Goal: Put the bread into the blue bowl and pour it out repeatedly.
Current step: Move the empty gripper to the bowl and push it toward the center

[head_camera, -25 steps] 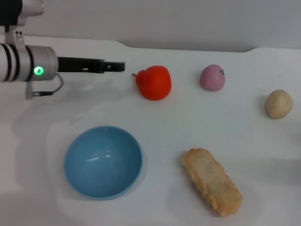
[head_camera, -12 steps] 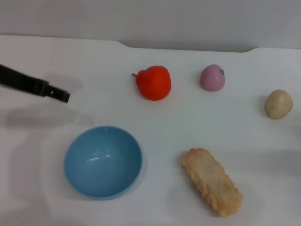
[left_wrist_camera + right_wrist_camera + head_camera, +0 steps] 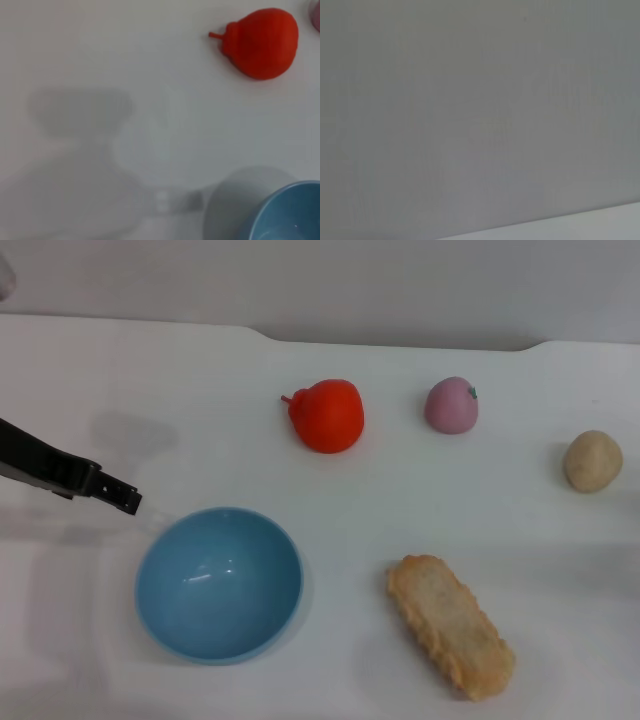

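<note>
5 items on white table [image 3: 420, 490], grey wall [image 3: 400, 285] behind

glossy smooth blue bowl [image 3: 219, 585], perhaps plastic, rough crumbly bread [image 3: 451, 626]

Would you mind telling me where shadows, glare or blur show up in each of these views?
Head view: soft shadow behind the left gripper, small glare streak inside the blue bowl, bread sharp. Left wrist view: a broad grey arm shadow on the table, red pear-shaped fruit slightly soft. Right wrist view: featureless grey surface, nothing to focus on.
</note>
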Action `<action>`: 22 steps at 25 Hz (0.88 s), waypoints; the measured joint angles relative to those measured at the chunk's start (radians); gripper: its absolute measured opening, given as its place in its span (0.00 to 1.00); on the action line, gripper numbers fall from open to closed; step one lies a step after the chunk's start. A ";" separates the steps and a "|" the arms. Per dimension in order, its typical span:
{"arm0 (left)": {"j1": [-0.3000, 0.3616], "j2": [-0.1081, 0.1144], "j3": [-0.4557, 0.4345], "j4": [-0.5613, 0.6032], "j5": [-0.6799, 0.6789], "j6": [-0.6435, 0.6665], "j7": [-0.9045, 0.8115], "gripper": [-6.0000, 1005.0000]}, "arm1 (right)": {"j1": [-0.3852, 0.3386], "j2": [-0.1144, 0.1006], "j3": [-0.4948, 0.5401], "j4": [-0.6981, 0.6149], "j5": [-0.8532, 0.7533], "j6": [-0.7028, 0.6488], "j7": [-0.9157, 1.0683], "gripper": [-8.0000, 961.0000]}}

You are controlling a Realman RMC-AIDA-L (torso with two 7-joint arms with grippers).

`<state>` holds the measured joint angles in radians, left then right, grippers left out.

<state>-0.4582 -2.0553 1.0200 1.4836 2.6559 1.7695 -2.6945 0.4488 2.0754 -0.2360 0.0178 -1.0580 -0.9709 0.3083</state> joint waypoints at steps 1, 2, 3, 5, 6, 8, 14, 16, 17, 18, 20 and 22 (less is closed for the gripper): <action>-0.004 0.000 0.006 -0.010 -0.001 0.001 0.000 0.85 | 0.000 0.000 0.000 0.000 0.000 0.002 0.000 0.42; -0.010 0.000 0.013 -0.025 -0.002 0.003 -0.001 0.85 | 0.000 0.000 0.000 0.000 0.001 0.005 0.000 0.42; -0.019 0.000 0.025 -0.046 -0.003 0.012 -0.001 0.85 | 0.001 0.000 0.000 0.000 0.001 0.009 0.000 0.42; -0.036 0.000 0.040 -0.087 -0.001 0.023 -0.001 0.85 | 0.001 0.000 0.000 -0.001 0.001 0.022 0.000 0.42; -0.047 0.000 0.047 -0.116 0.001 0.024 -0.001 0.85 | 0.001 0.000 0.000 -0.001 0.001 0.022 0.000 0.42; -0.058 0.000 0.052 -0.148 0.002 0.020 -0.001 0.85 | -0.001 0.000 0.001 -0.001 0.001 0.033 0.000 0.42; -0.089 0.000 0.078 -0.212 -0.002 0.007 -0.001 0.85 | -0.007 0.000 0.001 -0.001 0.001 0.036 0.000 0.42; -0.094 0.000 0.091 -0.239 -0.002 -0.007 0.000 0.85 | -0.009 0.000 0.001 -0.001 0.001 0.036 0.000 0.42; -0.095 0.000 0.096 -0.248 -0.002 -0.013 0.001 0.85 | -0.010 0.000 0.001 -0.001 0.001 0.036 0.000 0.42; -0.096 0.000 0.104 -0.261 -0.002 -0.026 0.002 0.85 | -0.011 0.001 0.001 -0.001 0.001 0.036 0.000 0.42; -0.099 0.000 0.115 -0.282 -0.003 -0.049 0.004 0.85 | -0.011 0.001 0.001 -0.001 0.001 0.036 0.000 0.42; -0.104 0.000 0.121 -0.311 -0.002 -0.074 0.007 0.85 | -0.011 0.001 0.001 -0.001 0.001 0.036 0.000 0.42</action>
<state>-0.5625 -2.0555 1.1406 1.1725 2.6535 1.6960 -2.6878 0.4375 2.0767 -0.2346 0.0168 -1.0568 -0.9344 0.3082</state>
